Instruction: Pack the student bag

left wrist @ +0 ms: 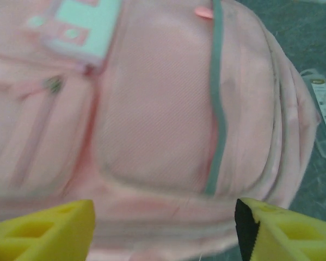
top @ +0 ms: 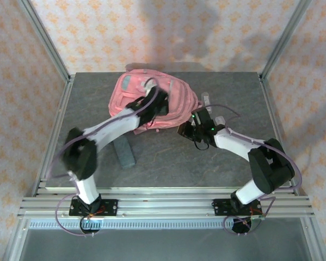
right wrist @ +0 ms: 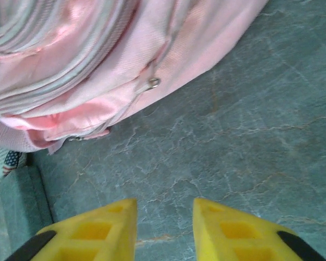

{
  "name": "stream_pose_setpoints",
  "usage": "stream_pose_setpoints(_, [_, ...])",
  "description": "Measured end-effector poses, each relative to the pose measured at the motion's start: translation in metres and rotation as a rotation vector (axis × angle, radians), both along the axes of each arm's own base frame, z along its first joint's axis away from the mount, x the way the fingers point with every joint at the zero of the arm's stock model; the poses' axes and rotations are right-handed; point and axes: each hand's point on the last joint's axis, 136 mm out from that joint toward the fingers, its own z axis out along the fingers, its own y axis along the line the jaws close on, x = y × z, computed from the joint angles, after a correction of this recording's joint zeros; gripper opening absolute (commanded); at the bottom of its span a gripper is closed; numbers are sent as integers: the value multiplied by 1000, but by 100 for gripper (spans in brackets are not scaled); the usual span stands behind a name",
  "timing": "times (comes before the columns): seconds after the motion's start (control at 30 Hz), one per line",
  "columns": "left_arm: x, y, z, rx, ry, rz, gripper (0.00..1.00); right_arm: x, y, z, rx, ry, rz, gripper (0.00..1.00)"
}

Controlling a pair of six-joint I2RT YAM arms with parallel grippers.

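The student bag (top: 134,92) is a large pink backpack lying flat at the back middle of the table. My left gripper (top: 158,101) hovers above it, open. In the left wrist view its yellow fingers (left wrist: 40,231) stand wide apart over the pink fabric of the bag (left wrist: 152,119), with the light-blue patch (left wrist: 86,24) and grey trim stripe (left wrist: 217,109) ahead. My right gripper (top: 184,131) is low over the table just right of the bag's near edge, open with nothing in it (right wrist: 164,217). The bag's edge (right wrist: 97,54) and a zip pull ring (right wrist: 153,83) lie ahead of it.
A dark grey slab (top: 124,152) lies on the table in front of the bag, also seen at the left of the right wrist view (right wrist: 21,201). Clear plastic packages (top: 207,100) lie to the right of the bag (left wrist: 323,109). Metal frame posts border the table.
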Motion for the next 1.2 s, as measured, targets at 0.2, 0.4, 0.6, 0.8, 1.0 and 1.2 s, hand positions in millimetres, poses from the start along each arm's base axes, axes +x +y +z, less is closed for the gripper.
stream_pose_setpoints(0.2, [-42,46,-21,-264,-72,135,89,2,16,18,67,-77,49,46])
stream_pose_setpoints(0.4, [-57,62,-96,-433,8,268,90,-4,37,39,126,-152,112,46])
stream_pose_setpoints(0.6, [-41,54,-104,-578,-31,330,85,-14,35,46,143,-177,122,46])
stream_pose_setpoints(0.8, [-23,54,-120,-634,-45,368,63,-15,35,45,143,-176,123,45])
stream_pose_setpoints(1.0, [-9,48,-124,-668,-39,363,13,-16,34,42,140,-171,122,45])
stream_pose_setpoints(1.2, [-3,40,-117,-685,-32,322,0,-18,34,37,132,-166,127,40])
